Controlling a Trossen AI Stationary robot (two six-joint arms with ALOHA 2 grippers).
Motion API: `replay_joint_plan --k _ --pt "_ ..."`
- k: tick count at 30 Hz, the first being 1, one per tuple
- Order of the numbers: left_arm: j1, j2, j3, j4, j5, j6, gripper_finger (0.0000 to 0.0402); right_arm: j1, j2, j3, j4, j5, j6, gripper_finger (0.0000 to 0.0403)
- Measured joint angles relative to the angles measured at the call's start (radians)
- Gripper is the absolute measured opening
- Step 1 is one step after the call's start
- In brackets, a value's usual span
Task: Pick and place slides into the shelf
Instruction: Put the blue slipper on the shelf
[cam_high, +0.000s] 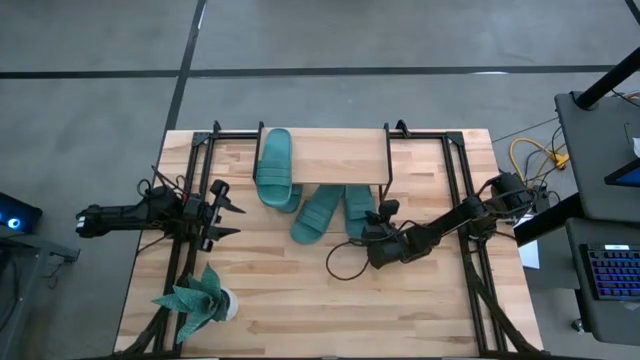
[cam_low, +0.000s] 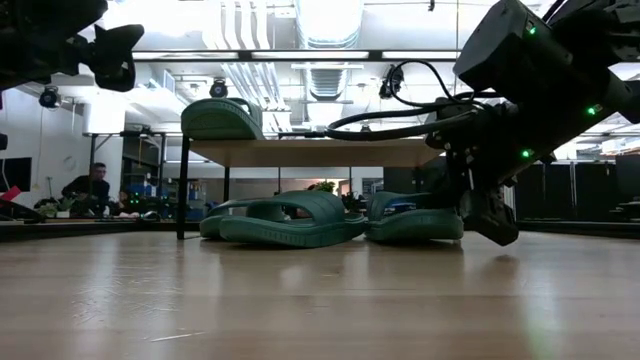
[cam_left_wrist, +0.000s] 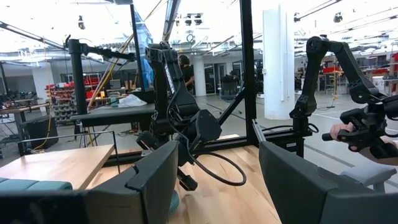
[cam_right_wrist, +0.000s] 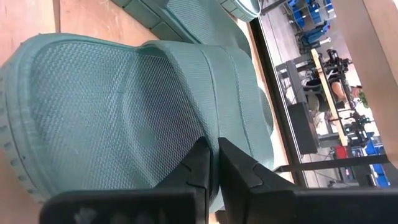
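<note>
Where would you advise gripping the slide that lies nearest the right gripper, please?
Probably by its strap. That slide lies flat with one end tucked under the shelf, so the other end and the strap are free, facing the open table. The right gripper sits at that end, its fingers closed on the edge of the strap. Come in from that open side, one finger above the strap.

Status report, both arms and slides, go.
Right end effector low at a slide under the shelf, fingers closed. Left end effector open, idle near plant. One slide on top.
</note>
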Motion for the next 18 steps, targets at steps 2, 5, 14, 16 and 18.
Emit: replay_joint_plan --k 2,5,14,16,18 --pt "0.0 0.0 0.0 0.0 0.0 0.0 0.0211 0.01 0.0 0.006 -0.002 0.0 0.0 0.0013" --pt "0.0 0.0 0.0 0.0 0.0 0.0 0.0211 0.032 0.0 0.015 -0.001 0.0 0.001 0.0013" --pt "0.0 0.0 0.0 0.001 0.0 0.0 0.0211 0.105 0.0 0.028 -0.004 0.0 0.002 0.0013" --pt "0.0 0.0 0.0 0.002 0.0 0.0 0.0211 0.122 0.0 0.029 -0.004 0.0 0.002 0.0013" --pt "0.0 0.0 0.0 0.002 0.0 0.0 0.0211 0.136 0.0 0.029 -0.003 -0.001 0.003 0.0013"
